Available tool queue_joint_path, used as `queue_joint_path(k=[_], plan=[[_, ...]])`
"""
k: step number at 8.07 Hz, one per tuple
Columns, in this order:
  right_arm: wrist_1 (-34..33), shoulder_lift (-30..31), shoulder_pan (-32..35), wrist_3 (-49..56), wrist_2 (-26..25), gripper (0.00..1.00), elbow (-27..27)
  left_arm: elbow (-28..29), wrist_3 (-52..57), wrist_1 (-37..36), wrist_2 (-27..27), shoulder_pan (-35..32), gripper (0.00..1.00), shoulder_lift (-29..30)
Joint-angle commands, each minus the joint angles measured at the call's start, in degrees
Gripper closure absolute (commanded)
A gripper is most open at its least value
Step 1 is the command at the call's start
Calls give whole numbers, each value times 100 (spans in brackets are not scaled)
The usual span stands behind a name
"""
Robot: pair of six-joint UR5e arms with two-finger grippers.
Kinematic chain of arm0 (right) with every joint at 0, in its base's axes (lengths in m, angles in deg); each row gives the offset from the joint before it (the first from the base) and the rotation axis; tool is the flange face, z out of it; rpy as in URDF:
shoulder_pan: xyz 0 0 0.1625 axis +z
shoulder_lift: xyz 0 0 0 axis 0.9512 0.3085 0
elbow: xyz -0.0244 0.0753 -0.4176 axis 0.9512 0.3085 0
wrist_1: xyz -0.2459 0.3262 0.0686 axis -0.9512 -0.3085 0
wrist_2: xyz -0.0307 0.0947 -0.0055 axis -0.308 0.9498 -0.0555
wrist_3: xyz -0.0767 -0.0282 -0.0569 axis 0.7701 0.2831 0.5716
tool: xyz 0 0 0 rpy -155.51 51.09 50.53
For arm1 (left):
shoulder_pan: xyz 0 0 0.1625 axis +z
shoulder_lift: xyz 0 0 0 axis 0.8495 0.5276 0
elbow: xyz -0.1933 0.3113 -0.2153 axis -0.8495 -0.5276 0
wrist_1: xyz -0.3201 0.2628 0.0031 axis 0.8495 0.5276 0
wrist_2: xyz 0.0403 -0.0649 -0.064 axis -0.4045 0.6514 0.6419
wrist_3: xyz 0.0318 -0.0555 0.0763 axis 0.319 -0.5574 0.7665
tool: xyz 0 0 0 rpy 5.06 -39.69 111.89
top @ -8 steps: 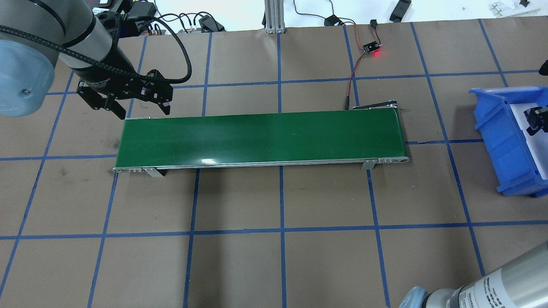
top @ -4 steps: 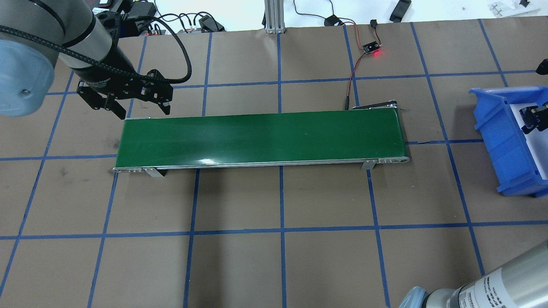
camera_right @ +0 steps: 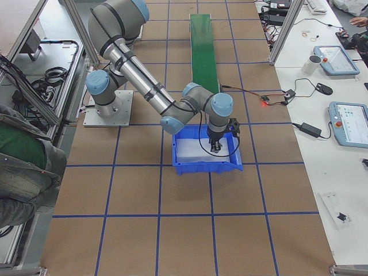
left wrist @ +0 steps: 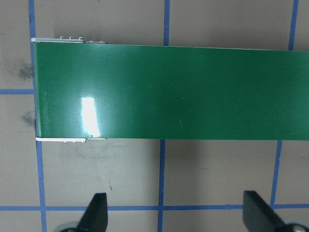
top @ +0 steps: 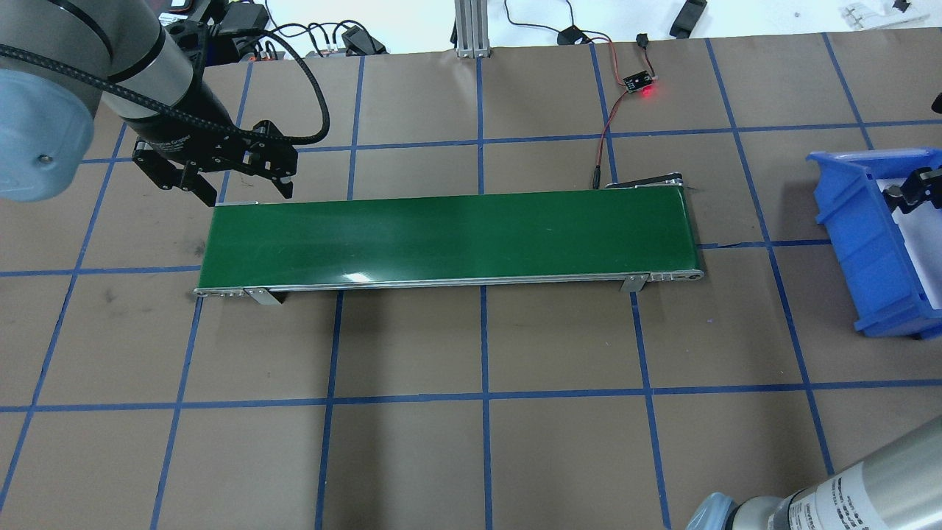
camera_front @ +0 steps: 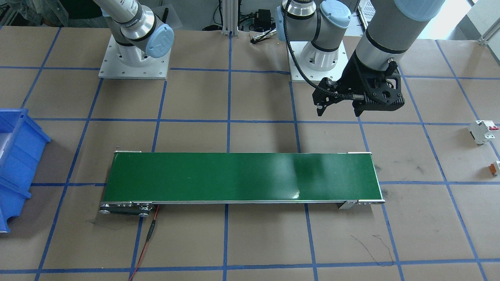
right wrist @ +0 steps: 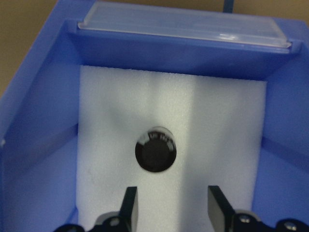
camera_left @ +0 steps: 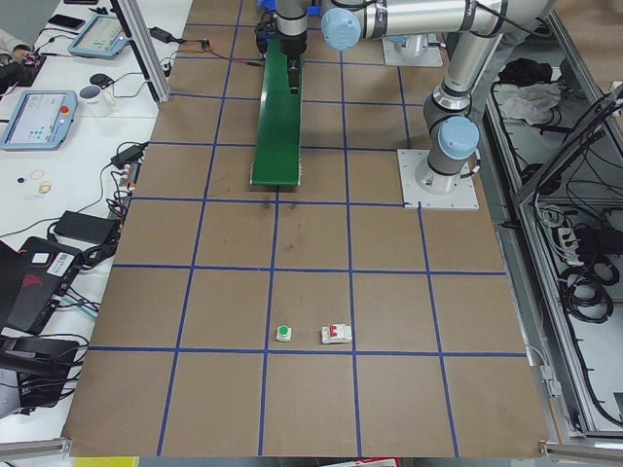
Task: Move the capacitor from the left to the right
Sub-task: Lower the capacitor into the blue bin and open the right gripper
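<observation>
- In the blue bin [right wrist: 38,121], on its white foam liner [right wrist: 222,135], the capacitor [right wrist: 155,150] stands on end with its black top face toward the right wrist camera. Pale print curves along its upper rim but is too blurred to read.
- Over the bin hangs the right end effector [right wrist: 174,210], jaws apart and holding nothing. The capacitor sits just ahead of its fingertips and touches neither.
- A clear label strip [right wrist: 183,21] runs along the bin's far rim; any writing on it cannot be made out.
- Only the right wrist view shows the capacitor. The overhead view cuts the bin at the frame edge, and the right side view shows just the arm above it.
- Near the left end of the green conveyor belt [top: 449,235], the left end effector [top: 246,193] hangs raised, wide open and empty. Its wrist view shows that belt end with a glare patch.
- Print on the left wrist collar and on the right arm's label is too small to read in the overhead view.
- The front-facing view adds a white breaker with a red switch [camera_front: 482,131] and an orange-and-white part [camera_front: 495,168] on the bench [top: 486,442], well past the belt on the robot's left. The left side view shows a green-topped part [camera_left: 283,334] beside the breaker.
- A small circuit board [top: 639,82] shows a red light, and its wires run toward the belt's right end.
</observation>
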Motion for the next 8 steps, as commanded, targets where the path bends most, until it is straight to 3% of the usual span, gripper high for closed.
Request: queue_joint_path(k=[1, 4, 5, 8], plan=[[-193, 317, -55, 49, 166, 20, 52, 6, -3, 0, 0, 0, 0, 0], [349, 1039, -37, -240, 122, 9, 78, 6, -3, 0, 0, 0, 0, 0], [421, 1293, -2, -441, 131, 0, 78, 6, -3, 0, -9, 0, 0, 0], [1010, 1830, 557, -1153, 44, 0, 131, -3, -3, 0, 0, 0, 0, 0]])
